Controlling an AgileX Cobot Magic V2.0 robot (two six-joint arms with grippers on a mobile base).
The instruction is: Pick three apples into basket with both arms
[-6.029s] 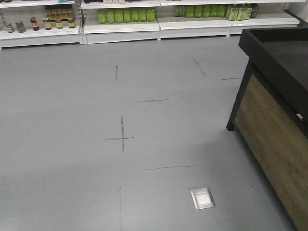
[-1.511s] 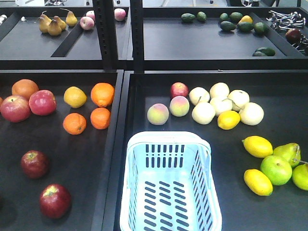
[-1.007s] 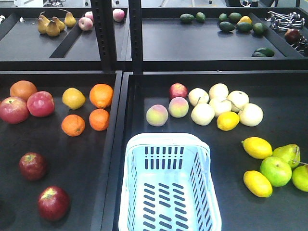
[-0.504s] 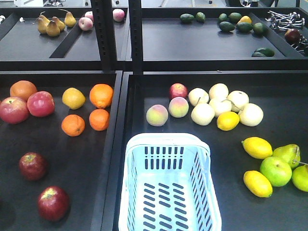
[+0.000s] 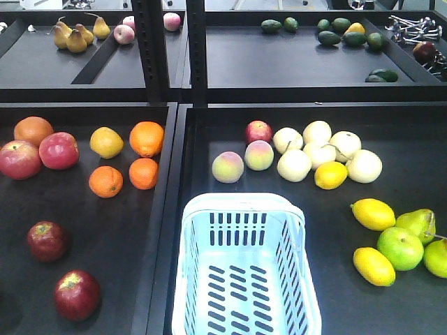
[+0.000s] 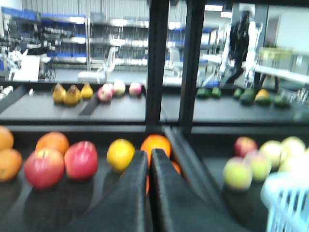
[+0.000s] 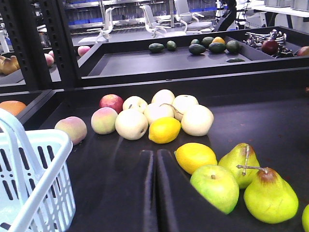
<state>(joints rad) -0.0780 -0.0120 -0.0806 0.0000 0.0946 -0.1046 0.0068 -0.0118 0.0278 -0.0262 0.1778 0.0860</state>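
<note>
Since the basket (image 5: 241, 201) stands with nothing in it, none of the three apples has gone in yet, so the whole job is left to do. The left pincer (image 6: 148, 153) has its two black fingers pressed together on nothing. Straight ahead of its tips lies an orange (image 6: 155, 144), with a yellow fruit (image 6: 120, 153) just left of that and two pinkish-red apples (image 6: 63, 164) further left. The basket's pale rim shows low on its right. The first dark apple (image 5: 47, 241) and the second dark apple (image 5: 77, 294) do not show in that wrist view. Judging from the front view, they lie in the same left tray, nearer the robot than the oranges and probably below the left pincer's line of sight. The right pincer (image 7: 154, 153) is likewise closed tip to tip and empty, with the basket close on its left and a lemon (image 7: 195, 157) and green fruit (image 7: 219, 186) just to its right. Ahead of it and a little left, beyond pale round fruit, sits a small red apple (image 7: 112, 102) — whether that is the third one wanted cannot be told. Three picks and three drops remain.
</note>
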